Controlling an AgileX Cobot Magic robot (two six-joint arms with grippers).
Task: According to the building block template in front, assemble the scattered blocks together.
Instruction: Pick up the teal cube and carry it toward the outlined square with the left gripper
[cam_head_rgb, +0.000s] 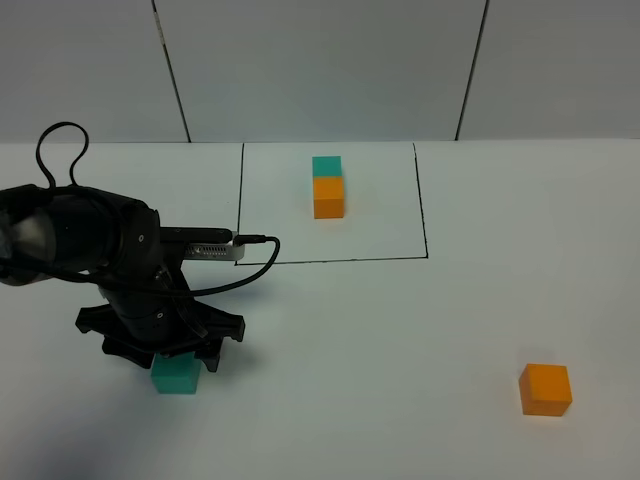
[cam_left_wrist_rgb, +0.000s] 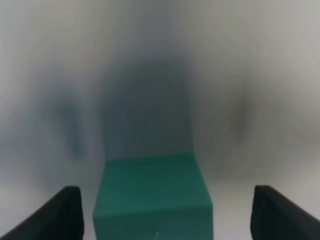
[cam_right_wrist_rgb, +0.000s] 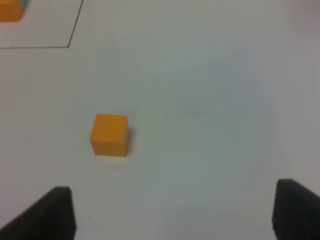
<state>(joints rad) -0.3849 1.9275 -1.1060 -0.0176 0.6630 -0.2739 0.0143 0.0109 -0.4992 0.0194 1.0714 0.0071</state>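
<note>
The template, a teal cube (cam_head_rgb: 326, 166) joined to an orange cube (cam_head_rgb: 329, 196), stands inside a thin black drawn rectangle (cam_head_rgb: 330, 258) at the back of the table. The loose teal cube (cam_head_rgb: 176, 375) sits at the front left, partly under my left arm. In the left wrist view the teal cube (cam_left_wrist_rgb: 152, 196) lies between the open fingers of my left gripper (cam_left_wrist_rgb: 165, 215), which is low over it. The loose orange cube (cam_head_rgb: 545, 389) sits at the front right. The right wrist view shows it (cam_right_wrist_rgb: 109, 135) ahead of my open, empty right gripper (cam_right_wrist_rgb: 172, 215).
The white table runs to a white panelled wall (cam_head_rgb: 320, 70) at the back. A black cable (cam_head_rgb: 245, 270) loops from my left arm. A corner of the template frame (cam_right_wrist_rgb: 70, 45) and its orange cube (cam_right_wrist_rgb: 10, 11) show in the right wrist view.
</note>
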